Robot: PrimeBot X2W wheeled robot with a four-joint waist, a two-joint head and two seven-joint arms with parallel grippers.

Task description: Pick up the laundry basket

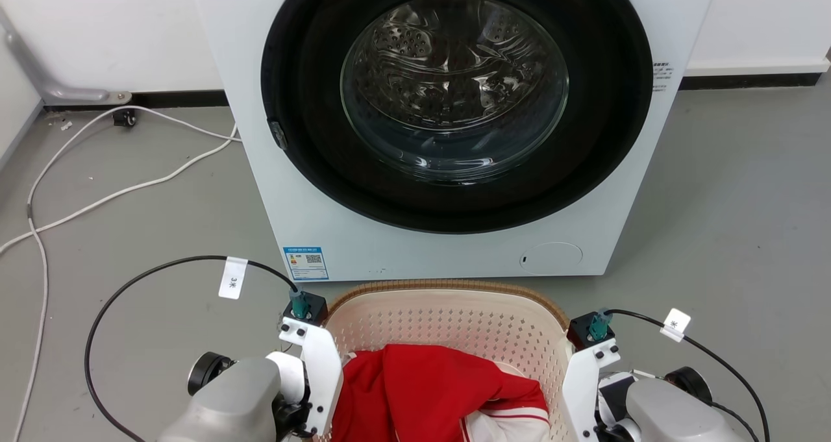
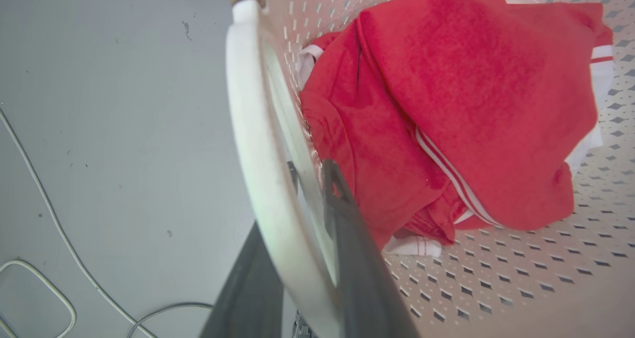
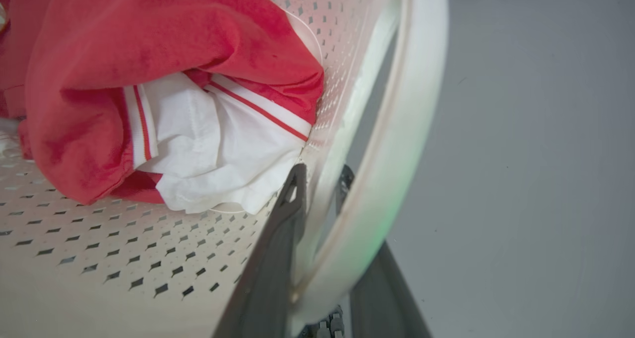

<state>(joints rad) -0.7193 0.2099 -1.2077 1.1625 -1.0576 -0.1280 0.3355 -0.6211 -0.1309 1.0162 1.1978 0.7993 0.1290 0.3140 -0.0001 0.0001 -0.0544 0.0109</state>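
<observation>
The laundry basket (image 1: 454, 322), cream-white and perforated with a brown woven rim, sits on the floor just before me, in front of the washer. A red and white garment (image 1: 428, 390) lies inside it. My left gripper (image 2: 310, 171) straddles the basket's white left handle (image 2: 258, 129), one dark finger inside the basket wall and one outside, closed on it. My right gripper (image 3: 322, 174) grips the white right handle (image 3: 412, 129) the same way. In the head view both wrists flank the basket's sides, and the fingers are hidden below them.
A white front-loading washer (image 1: 454, 247) with a round glass door stands right behind the basket. White cables (image 1: 97, 202) trail over the grey floor at the left. Black cables loop from both wrists. Bare floor lies to either side.
</observation>
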